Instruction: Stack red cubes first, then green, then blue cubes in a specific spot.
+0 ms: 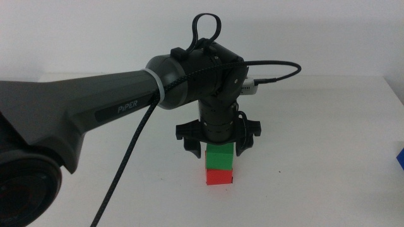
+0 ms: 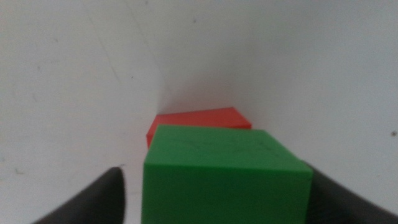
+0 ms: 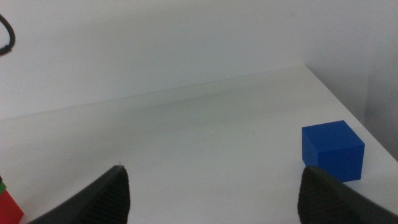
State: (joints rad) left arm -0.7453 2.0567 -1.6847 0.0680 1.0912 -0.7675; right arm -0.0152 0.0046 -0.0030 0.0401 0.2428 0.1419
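Observation:
The green cube point(image 1: 221, 158) sits on the red cube point(image 1: 220, 176) at the table's middle. My left gripper point(image 1: 217, 151) hangs over this stack with its jaws open, one on each side of the green cube. In the left wrist view the green cube point(image 2: 227, 177) fills the space between the jaws, with a gap at one side, and the red cube point(image 2: 199, 118) shows beneath it. The corner marks are mostly hidden under the red cube. The blue cube point(image 3: 333, 149) lies alone near the table's right edge point(image 1: 400, 157). My right gripper point(image 3: 214, 199) is open and empty, out of the middle view.
The left arm point(image 1: 95, 107) and its cable cross the left half of the table. The table's far edge meets a white wall. The red cube's corner point(image 3: 9, 208) shows in the right wrist view.

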